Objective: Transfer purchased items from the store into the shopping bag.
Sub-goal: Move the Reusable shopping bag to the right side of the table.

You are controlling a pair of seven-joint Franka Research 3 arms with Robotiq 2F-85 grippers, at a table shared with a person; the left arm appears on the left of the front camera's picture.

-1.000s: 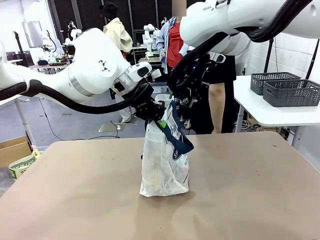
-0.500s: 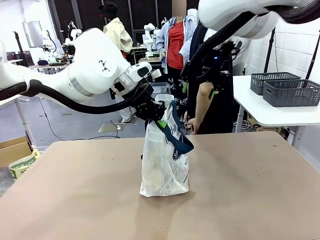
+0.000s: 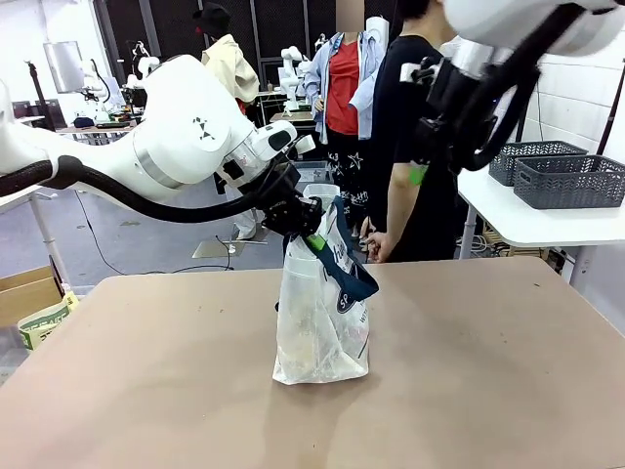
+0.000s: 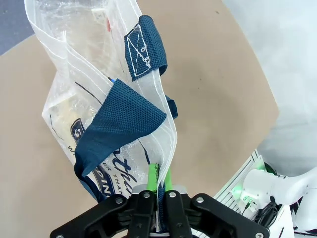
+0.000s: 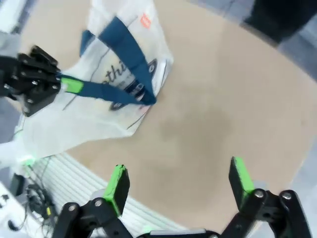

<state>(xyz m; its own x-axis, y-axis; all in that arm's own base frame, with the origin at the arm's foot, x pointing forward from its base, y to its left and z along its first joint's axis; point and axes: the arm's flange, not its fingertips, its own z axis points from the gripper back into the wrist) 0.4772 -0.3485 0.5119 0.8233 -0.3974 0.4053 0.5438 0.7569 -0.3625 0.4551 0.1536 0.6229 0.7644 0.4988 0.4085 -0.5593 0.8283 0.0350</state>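
The shopping bag (image 3: 322,313) stands upright mid-table, translucent white with navy straps and script lettering. My left gripper (image 3: 306,233) is shut on its near top rim by a navy handle, holding the mouth up. In the left wrist view the green pads (image 4: 153,174) pinch the bag's (image 4: 99,114) edge. My right gripper (image 3: 425,161) hangs high at the right, apart from the bag, open and empty. From the right wrist view, its gripper (image 5: 179,181) looks down on the bag (image 5: 114,94) and on the left gripper (image 5: 59,83). Purchased items inside show only as pale blurred shapes.
A person in black (image 3: 410,147) stands at the table's far edge, one hand (image 3: 376,244) low behind the bag. Two dark grey perforated baskets (image 3: 566,176) sit on a white side table at the right. A cardboard box (image 3: 29,293) is on the floor at the left.
My right arm has lifted away from the bag's mouth and swung up to the right. The left gripper and the bag have stayed put.
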